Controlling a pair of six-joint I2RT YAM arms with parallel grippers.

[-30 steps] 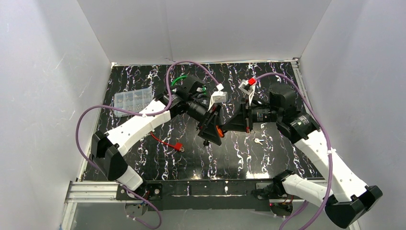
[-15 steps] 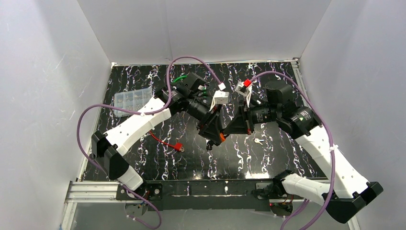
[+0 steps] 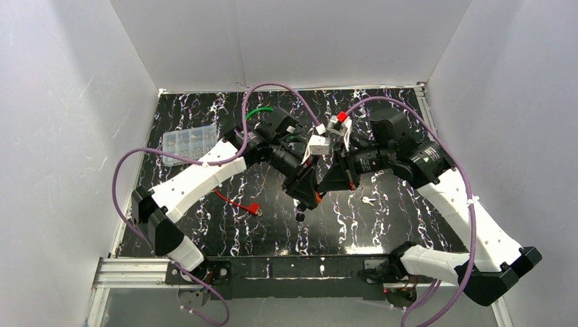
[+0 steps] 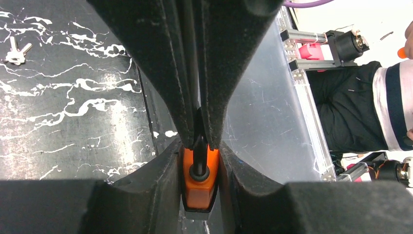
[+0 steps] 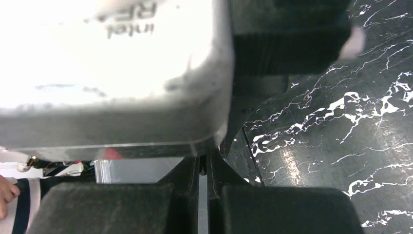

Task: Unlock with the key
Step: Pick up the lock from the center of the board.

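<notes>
My left gripper (image 3: 308, 191) is shut on the orange body of a padlock (image 3: 315, 197), held above the middle of the black marbled table (image 3: 204, 225). In the left wrist view my own jaws (image 4: 198, 161) clamp the orange padlock (image 4: 198, 187) from both sides. Its black shackle (image 4: 196, 146) rises into the right gripper's fingers (image 4: 165, 73), which pinch it. My right gripper (image 3: 327, 182) meets the left one tip to tip. In its own view it (image 5: 203, 168) is almost closed on a thin dark piece. A silver key (image 3: 368, 200) lies loose on the table, also in the left wrist view (image 4: 14, 48).
A clear plastic parts box (image 3: 187, 141) sits at the back left. A red lead with a red clip (image 3: 252, 208) lies left of centre, and a green cable (image 3: 257, 111) at the back. White walls enclose three sides. The left wrist camera (image 5: 112, 63) blocks most of the right wrist view.
</notes>
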